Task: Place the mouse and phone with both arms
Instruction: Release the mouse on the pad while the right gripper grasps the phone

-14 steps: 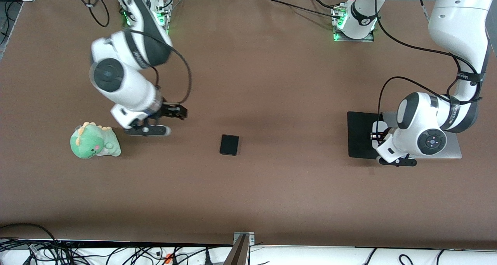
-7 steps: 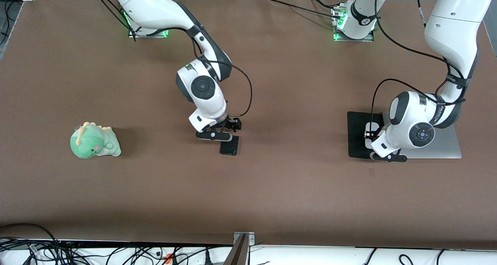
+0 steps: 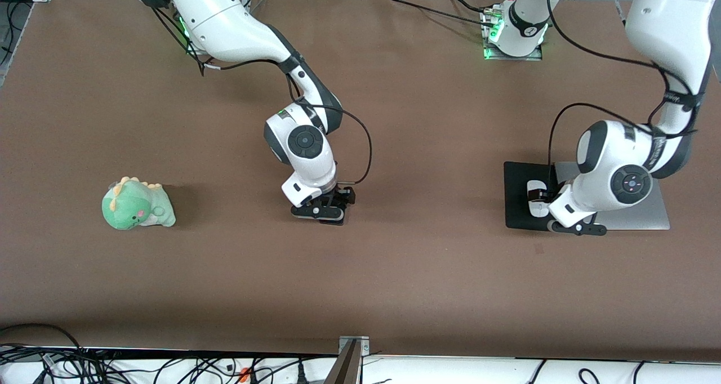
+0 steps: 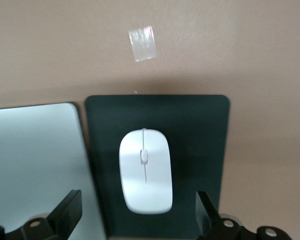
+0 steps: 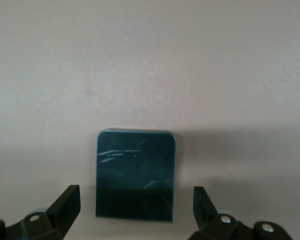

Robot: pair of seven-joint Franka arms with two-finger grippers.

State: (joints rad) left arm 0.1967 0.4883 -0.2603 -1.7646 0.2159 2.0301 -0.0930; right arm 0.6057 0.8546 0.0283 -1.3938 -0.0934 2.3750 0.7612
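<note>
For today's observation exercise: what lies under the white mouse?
The mouse lies on a black mouse pad, beside a silver slab. The pad rests on the brown table. The table under the pad is covered.

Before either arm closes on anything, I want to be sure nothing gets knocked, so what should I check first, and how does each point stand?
1. Right end effector open: ok, its fingers stand apart on either side of the phone.
2. Phone lying flat on the table: ok.
3. Left end effector open: ok, fingers spread wider than the mouse.
4. Mouse resting on the mouse pad: ok, lying inside its edges.
5. Silver slab beside the pad clear of the left fingers: cannot tell, one finger hangs close over its edge.
6. Green plush dinosaur out of the way: ok, toward the right arm's end of the table.
</note>
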